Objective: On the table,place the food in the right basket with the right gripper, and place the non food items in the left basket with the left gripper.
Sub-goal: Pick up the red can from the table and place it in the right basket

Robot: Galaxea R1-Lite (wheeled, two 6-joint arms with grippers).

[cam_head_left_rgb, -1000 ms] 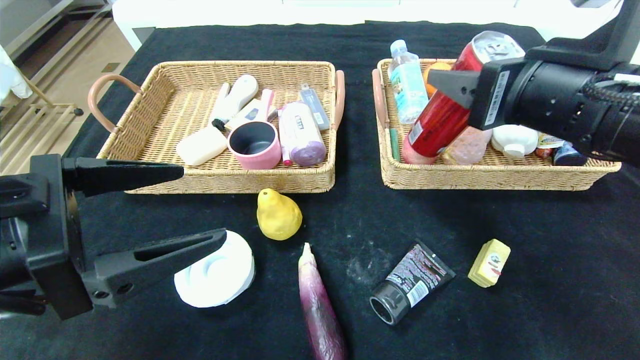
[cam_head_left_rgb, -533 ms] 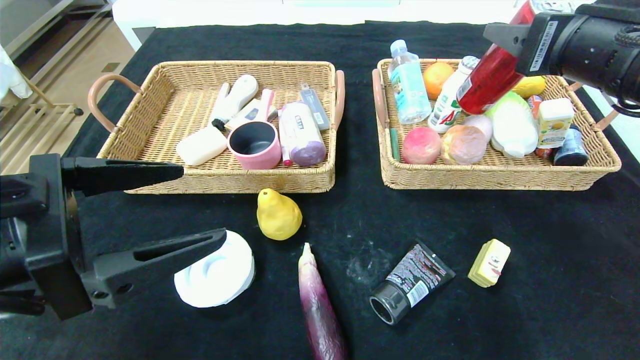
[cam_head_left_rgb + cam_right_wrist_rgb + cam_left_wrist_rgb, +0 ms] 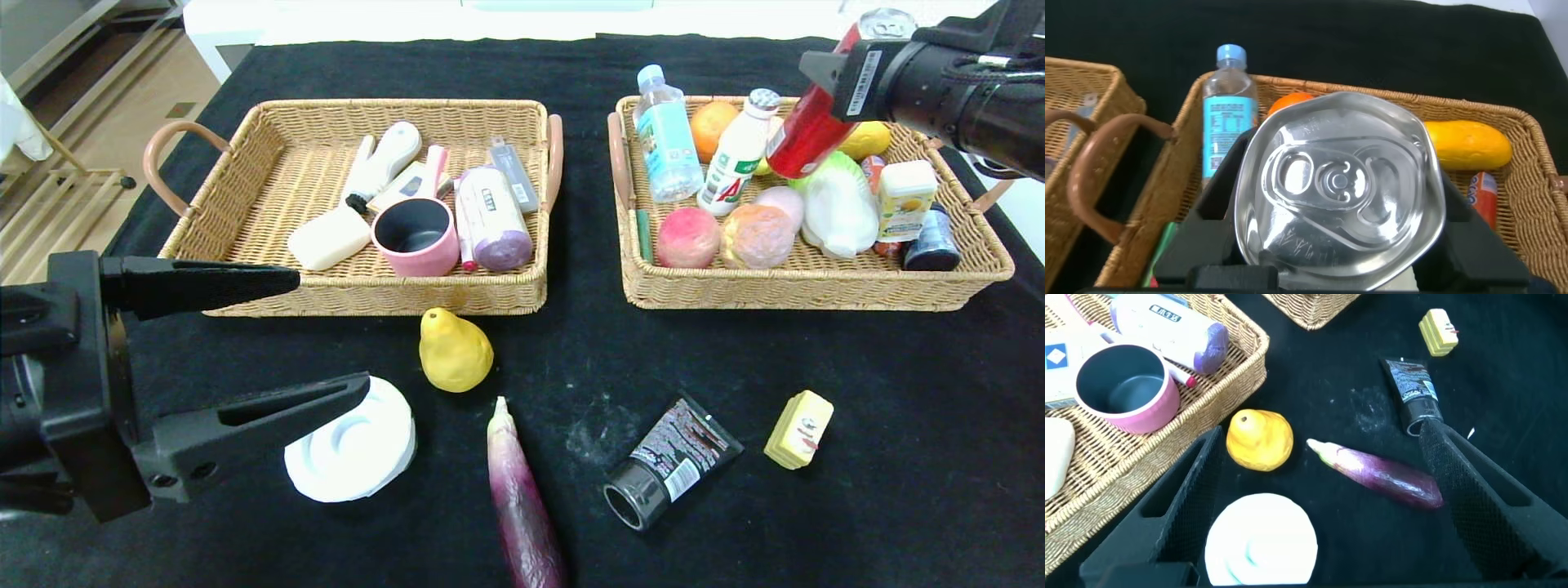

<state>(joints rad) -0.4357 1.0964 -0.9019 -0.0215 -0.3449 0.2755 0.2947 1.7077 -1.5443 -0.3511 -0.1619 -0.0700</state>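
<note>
— Where's the red can (image 3: 804, 131) now?

— Clamped in the right gripper (image 3: 820, 102), tilted, hanging over the far end of the right basket (image 3: 808, 290); its long axis slants down toward the white bottle (image 3: 737, 166); the basket's packed items lie straight beneath, so the coming move looks like a lowering, as I judge it.

— And the other arm?

— The left gripper (image 3: 314, 339) hovers at the table's (image 3: 898, 392) near left corner, fingers spread wide, holding nothing; the white ringed disc (image 3: 353, 449) sits just beside its lower finger, nearest that arm.

— What's left?

— Smooth yellow pear (image 3: 454, 353) by the left basket's (image 3: 245, 302) near rim; glossy eggplant (image 3: 522, 502) at the near edge; black tube (image 3: 671, 461) and small carton (image 3: 799, 429) toward the near right.
</note>
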